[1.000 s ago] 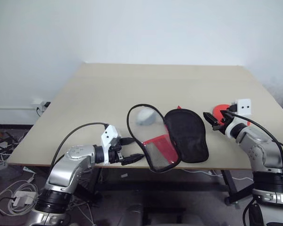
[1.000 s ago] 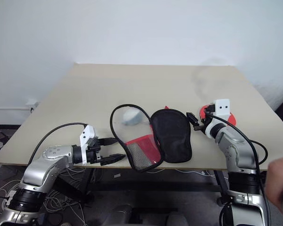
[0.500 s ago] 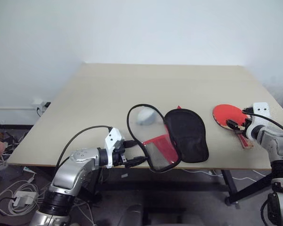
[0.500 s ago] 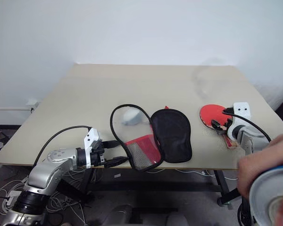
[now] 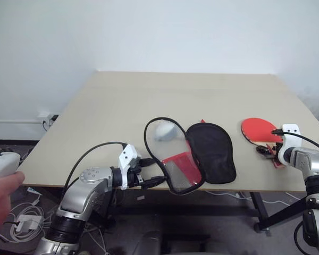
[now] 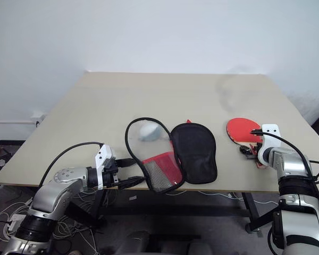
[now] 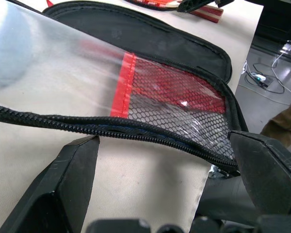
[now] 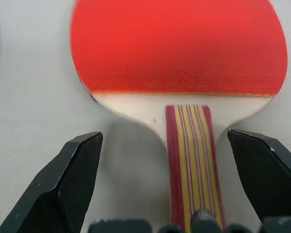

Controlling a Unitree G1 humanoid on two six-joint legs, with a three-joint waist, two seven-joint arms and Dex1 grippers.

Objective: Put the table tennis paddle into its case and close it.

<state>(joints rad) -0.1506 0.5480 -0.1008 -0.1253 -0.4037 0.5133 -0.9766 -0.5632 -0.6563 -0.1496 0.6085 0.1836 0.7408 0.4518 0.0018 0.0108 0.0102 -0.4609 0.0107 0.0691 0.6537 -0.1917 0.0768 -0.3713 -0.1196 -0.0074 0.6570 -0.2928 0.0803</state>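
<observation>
The table tennis paddle [image 5: 258, 130] lies flat at the table's right side, red blade away from me, striped handle [image 8: 191, 155] pointing toward the front edge. My right gripper [image 8: 164, 138] is open and low over the handle, one finger on each side, not closed on it. The case [image 5: 211, 151] lies unzipped mid-table, its black inside facing up. Its flap [image 5: 175, 162], with a clear window, red panel and mesh, stands raised at the left. My left gripper [image 5: 151, 171] is open at the flap's near edge, and the zipper rim [image 7: 136, 133] runs across between its fingers.
A pale rounded lump [image 5: 164, 130] sits on the table [image 5: 149, 95] behind the raised flap. A person's hand holding a white object [image 5: 0, 178] shows at the lower left, off the table. Cables lie on the floor at the left. The paddle handle is near the table's front right edge.
My right gripper swung right and down, from beside the blade to straddling the handle. My left gripper stayed at the flap's rim. A person's hand left the lower right; one appeared at the lower left.
</observation>
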